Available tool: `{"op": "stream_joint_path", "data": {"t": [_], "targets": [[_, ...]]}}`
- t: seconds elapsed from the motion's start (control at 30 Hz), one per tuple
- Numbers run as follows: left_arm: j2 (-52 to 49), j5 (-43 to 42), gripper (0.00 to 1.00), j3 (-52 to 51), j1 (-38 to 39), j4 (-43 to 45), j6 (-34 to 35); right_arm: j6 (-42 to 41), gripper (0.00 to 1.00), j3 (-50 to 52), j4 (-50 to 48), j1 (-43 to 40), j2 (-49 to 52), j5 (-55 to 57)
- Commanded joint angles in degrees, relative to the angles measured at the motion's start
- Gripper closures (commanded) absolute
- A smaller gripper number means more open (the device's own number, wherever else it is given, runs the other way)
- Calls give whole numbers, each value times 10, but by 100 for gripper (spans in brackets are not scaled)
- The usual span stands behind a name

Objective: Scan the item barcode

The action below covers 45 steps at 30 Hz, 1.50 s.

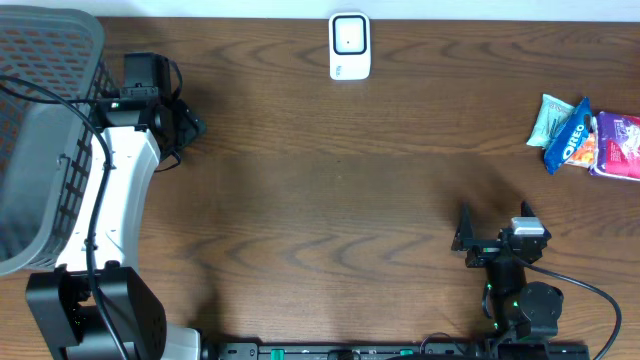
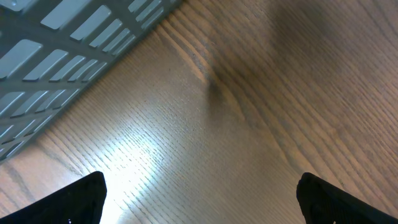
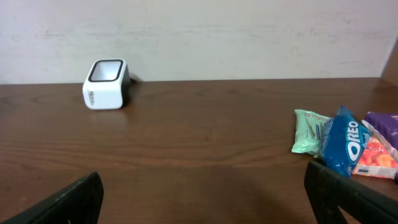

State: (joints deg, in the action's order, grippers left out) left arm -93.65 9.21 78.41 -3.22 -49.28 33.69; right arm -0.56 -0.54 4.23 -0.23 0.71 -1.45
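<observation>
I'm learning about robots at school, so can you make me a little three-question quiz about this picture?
1. True or false: the right gripper is holding a snack.
2. Which thing sits at the far edge of the table: A) the white barcode scanner, B) the grey plastic basket, C) the blue Oreo pack?
3. Fill in: the left gripper is next to the ____.

Key:
1. False, its jaws are open and empty.
2. A.
3. Basket.
</observation>
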Motion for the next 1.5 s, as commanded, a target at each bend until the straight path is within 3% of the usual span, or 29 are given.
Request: {"op": "stream_joint_path", "data": {"t": [0.0,0.53,0.87,1.03,1.47], "targets": [[-2,7,2,0,-1,-2,7,8,1,2,1,4,-4,5],[-2,7,2,0,-2,-6,7,8,1,2,1,4,-4,5],[-1,9,2,-24,0,-26,-61,8,1,2,1,4,-4,5],[22,9,2,-96,1,-9,-103,8,1,2,1,4,-4,5],[276,3,2,-422,1,247,-190,9,1,2,1,4,-4,5]]}}
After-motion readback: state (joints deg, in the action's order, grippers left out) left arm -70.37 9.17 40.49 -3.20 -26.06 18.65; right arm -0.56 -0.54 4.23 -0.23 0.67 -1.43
